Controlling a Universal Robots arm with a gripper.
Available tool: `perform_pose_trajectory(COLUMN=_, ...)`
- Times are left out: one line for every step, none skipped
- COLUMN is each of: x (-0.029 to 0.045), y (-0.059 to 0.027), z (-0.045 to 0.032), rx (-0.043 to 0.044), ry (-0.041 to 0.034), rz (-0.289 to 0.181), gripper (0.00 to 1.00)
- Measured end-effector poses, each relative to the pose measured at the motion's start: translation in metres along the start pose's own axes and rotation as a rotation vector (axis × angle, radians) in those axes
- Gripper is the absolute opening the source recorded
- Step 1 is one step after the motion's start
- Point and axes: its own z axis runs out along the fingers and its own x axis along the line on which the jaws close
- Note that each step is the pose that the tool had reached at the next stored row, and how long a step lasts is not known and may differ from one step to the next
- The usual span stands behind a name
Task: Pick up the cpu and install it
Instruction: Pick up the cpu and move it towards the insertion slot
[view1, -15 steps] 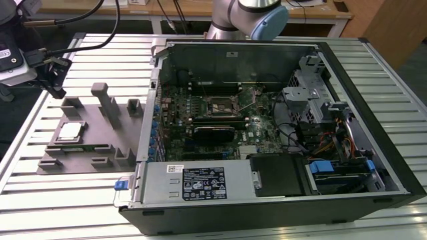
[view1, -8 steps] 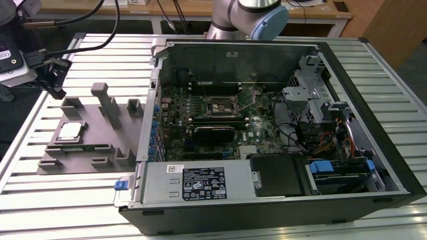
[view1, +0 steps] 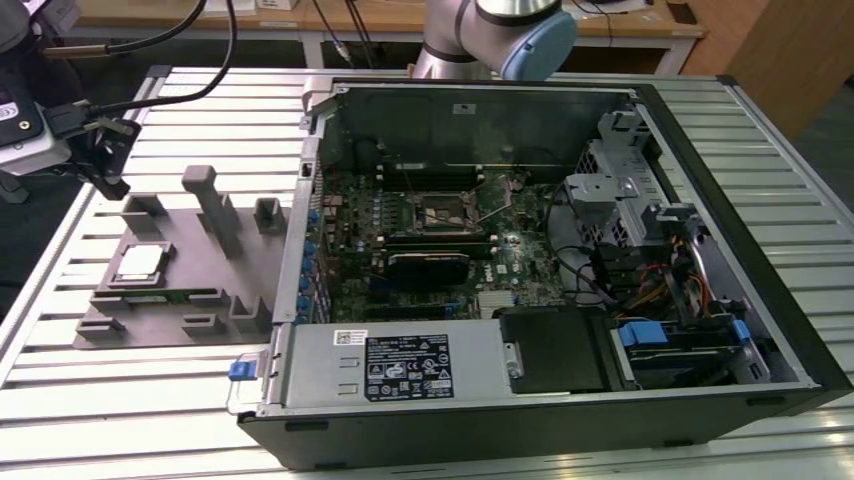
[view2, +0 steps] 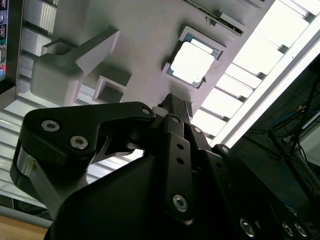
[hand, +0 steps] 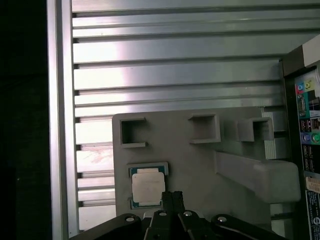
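The cpu (view1: 140, 263) is a small square chip with a silvery top. It lies flat in a shallow pocket of the grey fixture plate (view1: 160, 330), at the exterior view's left, beside the open computer case. In both wrist views the cpu (view2: 192, 62) (hand: 147, 186) lies just beyond the fingertips. My gripper (view1: 112, 188) hangs in the air above the plate's far left corner, apart from the chip. Its two black fingers (view2: 174, 107) (hand: 172, 199) are pressed together with nothing between them. The metal-framed socket (view1: 447, 210) sits in the middle of the motherboard.
Upright posts (view1: 203, 205) and small open pockets (hand: 132, 131) stand on the fixture plate near the chip. The open case (view1: 534, 250) holds a black part (view1: 427, 268), cables and drive bays. The slatted aluminium table (view1: 120, 400) ends close at the left; cables (view1: 147, 45) trail from my wrist.
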Motion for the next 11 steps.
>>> perform_pose_trajectory(x=0.0003, y=0.0, z=0.0002, rx=0.0, ry=0.0, rz=0.0, gripper=0.11)
perform_pose_trajectory(x=0.0006, y=-0.0001, z=0.0005, rx=-0.0001, ry=-0.0001, rz=0.0, gripper=0.11)
perform_pose_trajectory(x=0.0009, y=-0.0001, z=0.0008, rx=0.0, ry=0.0, rz=0.0, gripper=0.11)
perform_pose_trajectory(x=0.0014, y=-0.0002, z=0.0011, rx=0.0, ry=0.0, rz=0.0, gripper=0.11)
perform_pose_trajectory(x=0.0019, y=-0.0002, z=0.0015, rx=0.0, ry=0.0, rz=0.0, gripper=0.11)
perform_pose_trajectory(x=0.0024, y=-0.0003, z=0.0019, rx=0.0, ry=0.0001, rz=0.0, gripper=0.11)
perform_pose_trajectory(x=0.0029, y=-0.0004, z=0.0022, rx=0.0001, ry=0.0001, rz=0.0, gripper=0.11)
perform_pose_trajectory(x=0.0034, y=-0.0005, z=0.0027, rx=0.0, ry=0.0, rz=0.0, gripper=0.11)
perform_pose_trajectory(x=0.0039, y=-0.0006, z=0.003, rx=0.0, ry=0.0, rz=0.0, gripper=0.11)
perform_pose_trajectory(x=0.0043, y=-0.0006, z=0.0034, rx=-0.0001, ry=-0.0001, rz=0.0, gripper=0.11)
perform_pose_trajectory(x=0.0047, y=-0.0007, z=0.0037, rx=-0.0001, ry=-0.0001, rz=0.0, gripper=0.11)
